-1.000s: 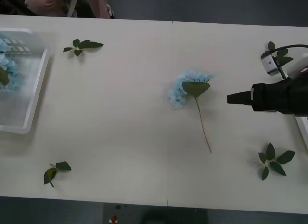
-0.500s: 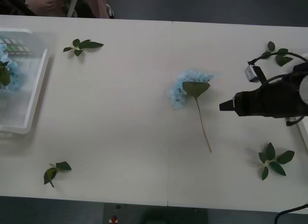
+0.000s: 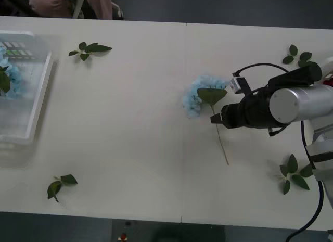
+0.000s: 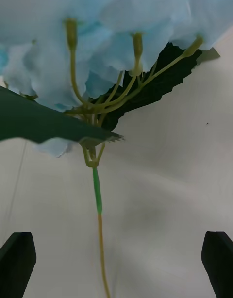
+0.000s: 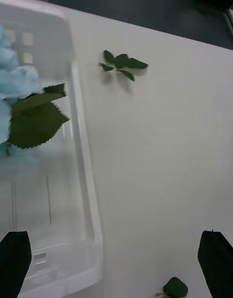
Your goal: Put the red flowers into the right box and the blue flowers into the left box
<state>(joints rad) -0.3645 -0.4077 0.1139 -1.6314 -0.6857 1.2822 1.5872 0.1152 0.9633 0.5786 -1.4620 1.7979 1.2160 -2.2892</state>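
1. Since a second ago the right gripper [image 3: 222, 117] has swept in from the table's right edge and now sits at the stem of the lone blue flower [image 3: 200, 93]; the flower itself has not shifted.
2. Flower lies mid-table, bloom toward the far side, stem [image 3: 220, 139] running back toward the near edge, slightly slanted.
3. Right wrist view: stem [image 4: 99, 215] runs straight down the gap between the black fingertips [image 4: 17, 261], bloom ahead. Jaws wide apart, nothing gripped.
4. Judgement: stem is centred and crosswise to the closing direction; a descent then closing should catch it.
5. Left gripper [image 5: 116, 266] hovers over the left box [image 3: 40, 99], spread wide, far from this flower. Blue blooms [image 5: 17, 84] already lie inside.
6. Loose leaf sprigs [image 3: 89, 48] scattered about.
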